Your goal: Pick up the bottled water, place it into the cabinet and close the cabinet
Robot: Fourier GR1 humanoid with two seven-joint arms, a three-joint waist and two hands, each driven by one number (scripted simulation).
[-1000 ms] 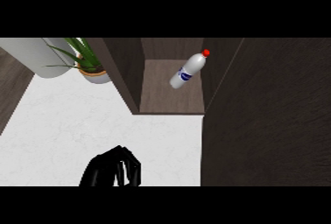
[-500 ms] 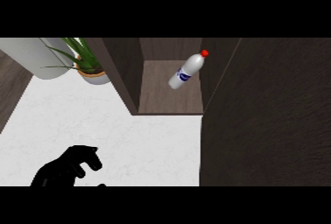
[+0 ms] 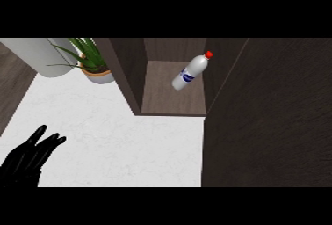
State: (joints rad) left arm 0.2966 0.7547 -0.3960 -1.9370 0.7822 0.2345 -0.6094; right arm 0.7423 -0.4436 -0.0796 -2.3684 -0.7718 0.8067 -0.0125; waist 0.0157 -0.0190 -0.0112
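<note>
At the far left, low in the head view, we see our left hand (image 3: 29, 158) over the white counter (image 3: 117, 145), its black fingers (image 3: 40, 134) straight and spread, pointing up and slightly right, grasping nothing. It sits near the counter's left edge, well apart from everything else. Our right hand does not show in this view.

Above it, at the upper left, we see a pale grey cylinder (image 3: 39, 57) standing at the back of the counter, and just beside it on the right a potted plant (image 3: 91, 66) with long green leaves in a tan pot; some leaves cross in front of the cylinder.

Moving right, we come to the cabinet (image 3: 126, 74), dark brown wood, its compartment open toward us with a lighter brown shelf floor (image 3: 172, 99) inside. The bottled water (image 3: 190, 74) is in that compartment, toward its right side: a white bottle with a blue label and a red cap, tilted, cap up and to the right, close to or against the right inner wall; we cannot tell whether it touches.

At the right, the cabinet door (image 3: 272, 118) fills the view as a broad dark panel, standing open.
</note>
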